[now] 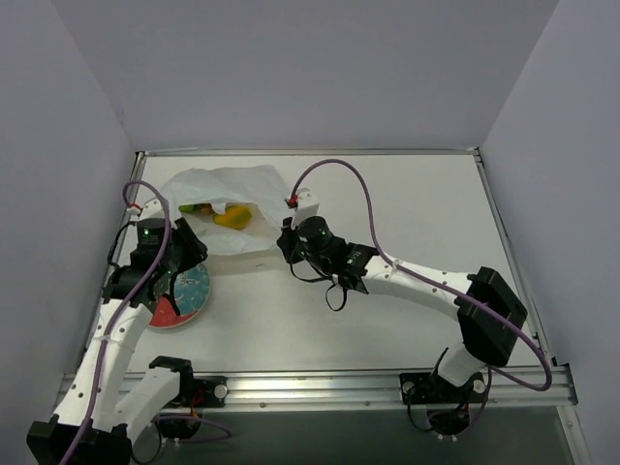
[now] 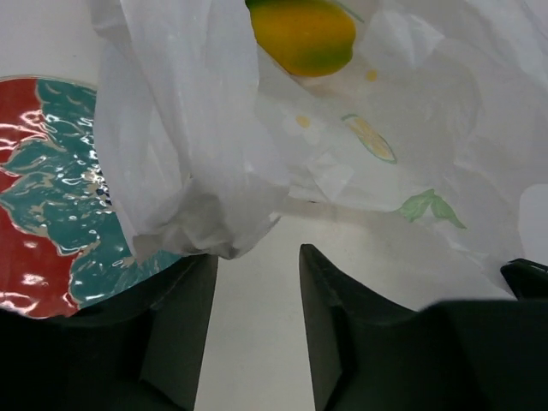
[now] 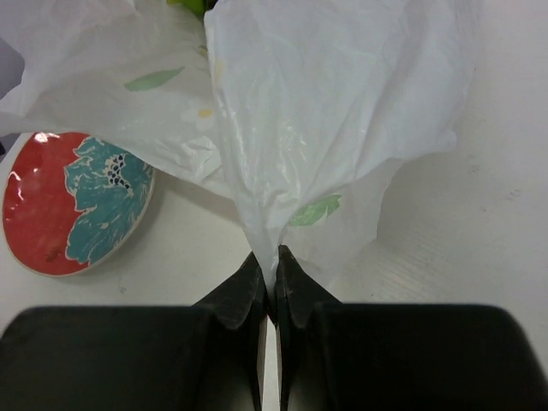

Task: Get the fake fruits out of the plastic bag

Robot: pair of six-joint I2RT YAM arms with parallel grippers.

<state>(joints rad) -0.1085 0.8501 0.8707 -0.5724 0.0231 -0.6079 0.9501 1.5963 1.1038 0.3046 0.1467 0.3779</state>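
A: Start nearest the arms. What is the left gripper doing?
B: Its jaws stand apart with bare tabletop showing between them, so it grasps nothing. A crumpled fold of the plastic bag hangs just above its left finger, over the rim of the plate, which sits by the left edge.
A: And the right gripper?
B: Clenched on the bag. A thin pleat of film runs straight down into the closed fingers, at the bag's near right side.
A: Where are the fruits?
B: Within the bag's folds, toward the far left corner of the tabletop. From above, a mango-shaped fruit shows, with a green fruit just to its left. Whether I see them through the film or through an open mouth, I cannot tell.
A: So how should the step go?
B: I judge it to be opening the mouth. The right should hold its pinch and lift a little, so the film tents rather than slides along the table. The left should close on one layer of that fold only, then draw toward the left edge. Taking both layers would seal the mouth.
A: Risks?
B: The film looks slick and thin. A shallow pinch could slip, and a hard tug could drag the whole bag or roll fruit out past the plate
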